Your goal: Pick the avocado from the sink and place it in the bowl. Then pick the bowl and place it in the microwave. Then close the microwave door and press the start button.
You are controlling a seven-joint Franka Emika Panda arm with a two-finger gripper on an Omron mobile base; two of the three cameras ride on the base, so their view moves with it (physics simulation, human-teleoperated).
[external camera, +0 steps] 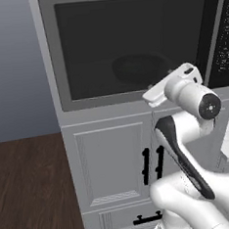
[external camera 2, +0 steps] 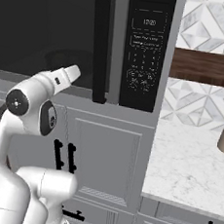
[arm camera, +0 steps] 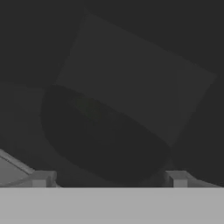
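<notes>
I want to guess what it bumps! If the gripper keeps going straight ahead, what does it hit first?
Probably the microwave door: its dark glass lies between the gripper and the bowl behind it.

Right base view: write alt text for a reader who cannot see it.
A closed microwave door with dark tinted glass and a vertical black bar handle sits above grey cabinets, the black control panel to its right. The white robot arm rises at lower left, its hand near the glass. A marble counter extends right.
</notes>
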